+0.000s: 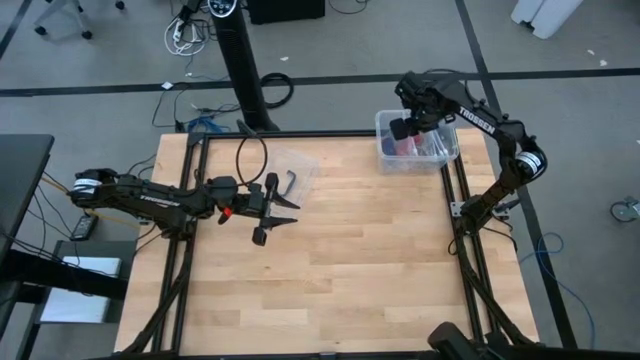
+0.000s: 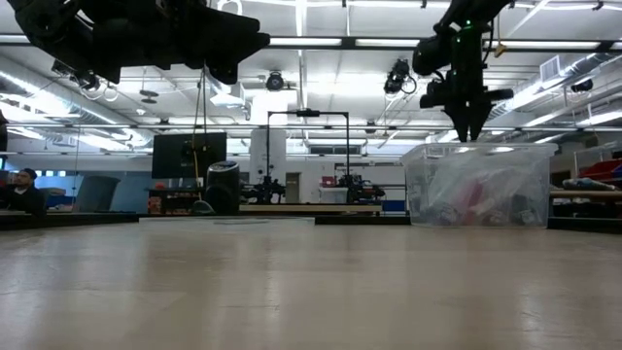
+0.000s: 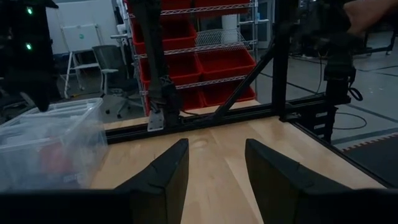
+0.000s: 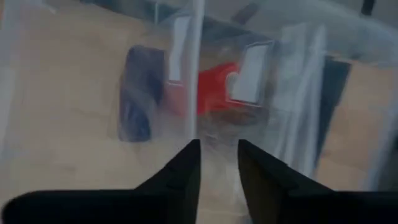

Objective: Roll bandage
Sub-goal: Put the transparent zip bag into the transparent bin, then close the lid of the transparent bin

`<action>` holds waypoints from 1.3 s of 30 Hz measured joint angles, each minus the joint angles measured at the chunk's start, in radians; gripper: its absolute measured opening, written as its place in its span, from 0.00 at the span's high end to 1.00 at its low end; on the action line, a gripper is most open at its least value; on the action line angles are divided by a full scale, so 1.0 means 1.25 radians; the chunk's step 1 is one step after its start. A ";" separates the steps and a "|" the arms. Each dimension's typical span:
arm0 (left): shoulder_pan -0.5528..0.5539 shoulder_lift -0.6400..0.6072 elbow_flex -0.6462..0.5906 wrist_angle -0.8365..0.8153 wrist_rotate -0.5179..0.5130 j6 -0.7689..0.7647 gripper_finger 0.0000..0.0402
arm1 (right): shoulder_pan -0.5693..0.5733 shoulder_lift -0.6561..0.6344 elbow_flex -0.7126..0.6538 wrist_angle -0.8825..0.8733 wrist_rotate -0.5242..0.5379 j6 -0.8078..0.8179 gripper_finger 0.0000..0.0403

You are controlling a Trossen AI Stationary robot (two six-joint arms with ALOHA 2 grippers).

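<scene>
The bandage [image 4: 140, 93] shows as a small dark blue roll inside the clear plastic bin [image 1: 440, 150] at the table's far right corner, beside a red item [image 4: 214, 87]. My right gripper [image 4: 217, 165] hangs above the bin, pointing down, its fingers a little apart with nothing between them; the low view shows it [image 2: 468, 122] clear above the bin's rim. My left gripper [image 1: 275, 205] waits level over the table's left half, open and empty, as its wrist view shows [image 3: 214, 168].
Clear plastic bags [image 4: 292, 81] fill the bin around the roll. A clear plastic piece [image 1: 295, 165] lies on the table just beyond my left gripper. The bare wooden tabletop [image 1: 360, 260] spreads between the two arms, and black frame rails [image 1: 460, 230] run along its edges.
</scene>
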 joint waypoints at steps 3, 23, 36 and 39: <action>0.000 0.000 0.000 0.000 -0.003 0.000 0.60 | 0.013 0.000 0.039 -0.004 -0.005 0.008 0.67; 0.000 -0.092 0.000 -0.116 -0.008 0.031 0.60 | 0.179 0.002 -0.032 0.211 -0.086 -0.004 0.89; 0.000 -0.102 0.000 -0.159 -0.018 0.029 0.60 | 0.200 0.002 -0.102 0.218 -0.099 -0.022 0.99; -0.001 -0.102 0.000 -0.159 -0.018 0.024 0.60 | 0.218 0.002 -0.145 0.269 -0.150 -0.030 1.00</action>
